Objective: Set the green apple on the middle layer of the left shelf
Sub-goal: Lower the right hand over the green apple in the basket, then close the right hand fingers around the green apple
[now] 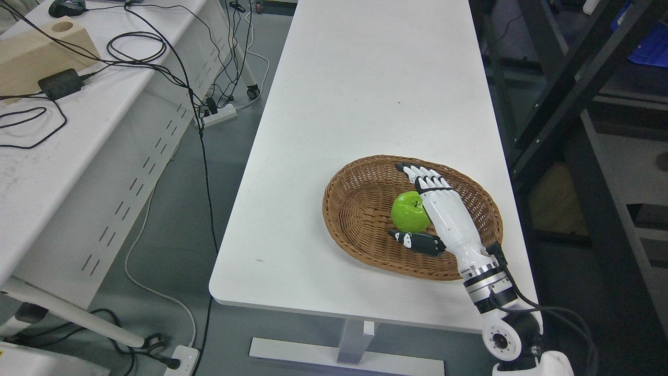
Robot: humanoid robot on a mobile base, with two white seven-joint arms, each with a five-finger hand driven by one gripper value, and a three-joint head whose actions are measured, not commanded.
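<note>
A green apple (410,211) lies in an oval wicker basket (355,203) on the near right part of a white table (365,94). My right hand (417,206) reaches into the basket from the lower right. Its white fingers (425,177) are stretched out past the apple's far side and its black thumb (417,242) lies just below the apple. The hand is open around the apple, touching or nearly touching it, not closed on it. My left arm is out of view.
A second white table (78,156) with cables, a black adapter (60,83) and a beige block (36,52) stands at the left. A dark shelf frame (574,89) stands at the right. A power strip (219,116) and cables lie on the floor between the tables.
</note>
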